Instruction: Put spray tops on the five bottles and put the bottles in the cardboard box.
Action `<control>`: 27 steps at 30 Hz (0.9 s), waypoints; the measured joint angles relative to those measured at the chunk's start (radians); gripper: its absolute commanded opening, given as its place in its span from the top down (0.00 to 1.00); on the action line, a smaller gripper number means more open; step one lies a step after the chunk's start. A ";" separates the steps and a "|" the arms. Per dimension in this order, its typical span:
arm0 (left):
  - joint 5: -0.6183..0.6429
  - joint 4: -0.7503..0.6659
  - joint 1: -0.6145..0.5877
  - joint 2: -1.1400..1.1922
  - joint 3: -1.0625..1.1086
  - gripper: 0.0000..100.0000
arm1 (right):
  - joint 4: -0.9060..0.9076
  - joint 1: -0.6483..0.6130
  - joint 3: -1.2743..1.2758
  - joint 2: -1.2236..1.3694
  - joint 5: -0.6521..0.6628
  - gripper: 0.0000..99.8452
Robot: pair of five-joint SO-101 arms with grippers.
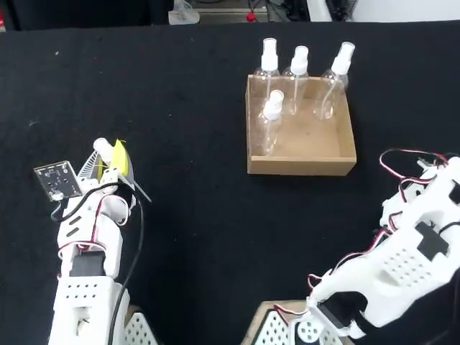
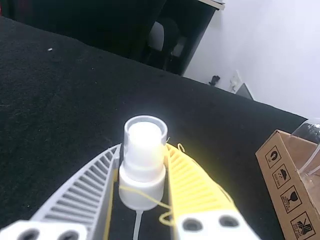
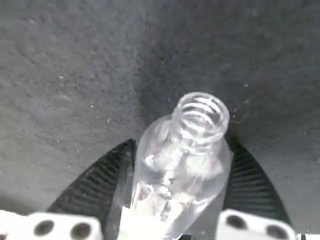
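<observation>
The big black table [image 1: 180, 108] holds the cardboard box [image 1: 302, 167] at the back, a little right of the middle. Four bottles [image 1: 270, 122] stand inside the box, each with a white top on.

The left arm [image 1: 90, 251] is on the near left of the table. The right arm [image 1: 410, 266] is on the near right, well apart from it.

The right gripper [image 3: 182, 145] has its two fingers part open around a bottle [image 3: 180, 170] with no top, not yet closed on it. The bottle lies along the fingers, and its open neck [image 3: 201, 114] points away from the wrist, over the black table.

The left gripper [image 2: 143, 148] has its fingers pressed tight on the spray top [image 2: 144, 155]. The top stands straight along the fingers. Its round head points away from the wrist and its thin tube [image 2: 136, 225] runs back toward it.

The top is far to the left of the open neck. I think the tube end must turn to face the neck and the two arms must meet in the middle. The box sits farther back, so it likely is not in the way.
</observation>
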 measured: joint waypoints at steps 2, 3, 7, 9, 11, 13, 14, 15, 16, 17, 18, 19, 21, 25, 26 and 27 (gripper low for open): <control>0.000 0.000 0.000 0.000 0.000 0.97 | 0.000 0.002 -0.021 0.002 0.000 0.79; 0.000 0.000 0.000 0.000 0.000 0.97 | 0.000 0.002 -0.034 0.002 0.000 0.81; 0.000 0.000 0.000 0.000 0.000 0.97 | 0.000 0.002 -0.107 0.009 0.000 0.89; 0.000 0.000 0.000 0.000 0.000 0.97 | -0.003 0.002 -0.146 0.009 0.000 0.93; 0.000 0.000 0.000 0.000 0.000 0.97 | -0.028 0.002 -0.181 0.009 0.000 0.96; 0.000 0.000 0.000 0.000 0.000 0.97 | -0.041 0.002 -0.209 0.009 0.000 0.98; 0.000 0.000 0.000 0.000 0.000 0.97 | -0.044 0.002 -0.221 0.009 0.002 0.98; 0.000 0.000 0.000 0.000 0.000 0.97 | -0.048 0.002 -0.233 0.009 0.011 0.98; 0.000 0.000 0.000 0.000 0.000 0.97 | -0.052 0.002 -0.247 0.009 0.025 0.98; 0.000 0.000 0.000 0.000 0.000 0.97 | -0.058 0.002 -0.259 0.009 0.037 0.98; 0.000 0.000 0.000 0.000 0.000 0.97 | -0.069 0.002 -0.270 0.009 0.049 0.98; 0.000 0.000 0.000 0.000 0.000 0.97 | -0.081 0.002 -0.273 0.009 0.054 0.98; 0.000 0.000 0.000 0.000 0.000 0.97 | -0.100 0.002 -0.276 0.008 0.055 0.98; 0.000 0.000 0.000 0.000 0.000 0.97 | -0.146 -0.008 -0.250 -0.069 0.040 0.98; 0.000 0.000 0.000 0.000 0.000 0.97 | -0.166 -0.017 -0.222 -0.115 0.035 0.98; 0.000 0.000 0.000 0.000 0.000 0.97 | -0.192 -0.026 -0.189 -0.167 0.028 0.98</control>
